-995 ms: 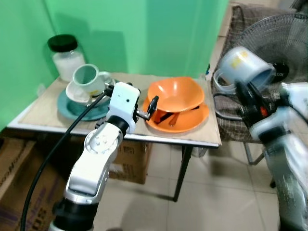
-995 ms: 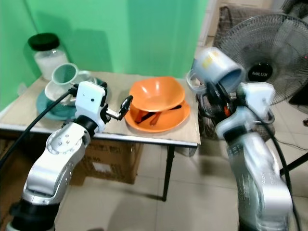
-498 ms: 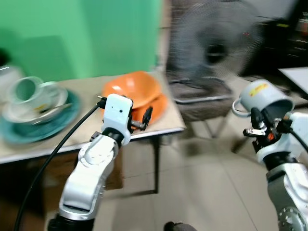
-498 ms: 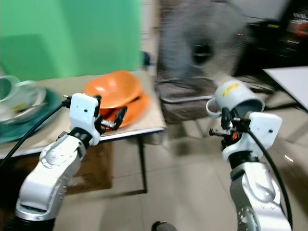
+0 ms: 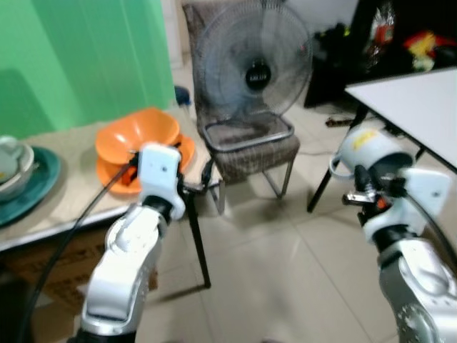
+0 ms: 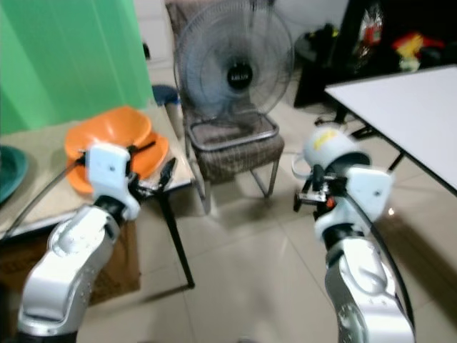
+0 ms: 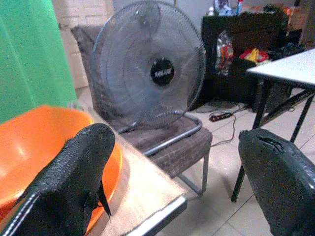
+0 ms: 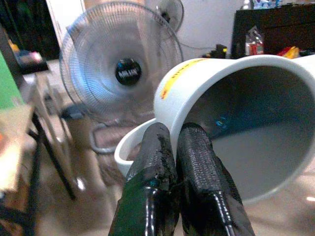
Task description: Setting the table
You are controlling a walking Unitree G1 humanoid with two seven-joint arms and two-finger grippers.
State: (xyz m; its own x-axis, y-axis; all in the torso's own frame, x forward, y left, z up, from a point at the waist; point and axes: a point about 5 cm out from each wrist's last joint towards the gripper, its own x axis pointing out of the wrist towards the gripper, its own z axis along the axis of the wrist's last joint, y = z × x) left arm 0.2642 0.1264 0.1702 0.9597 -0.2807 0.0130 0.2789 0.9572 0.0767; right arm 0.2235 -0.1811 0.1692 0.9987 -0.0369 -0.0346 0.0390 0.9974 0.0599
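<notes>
White mug [image 8: 231,123]: pinched at rim by right gripper [image 8: 179,147], jaws narrow, one finger inside wall, one outside; mug tipped on side above jaws. Left gripper [image 7: 172,182] wide, nothing between jaws. Your risk: thin rim pinch may slip during walk toward white table [image 5: 414,100].

Green wall [image 5: 86,57], fan [image 5: 253,71] on chair [image 5: 246,143], tiled floor [image 5: 285,279]

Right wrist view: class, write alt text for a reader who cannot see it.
The right gripper is shut on a white mug, pinching its rim; the mug lies tilted with its mouth towards the camera. Behind stands a pedestal fan.
</notes>
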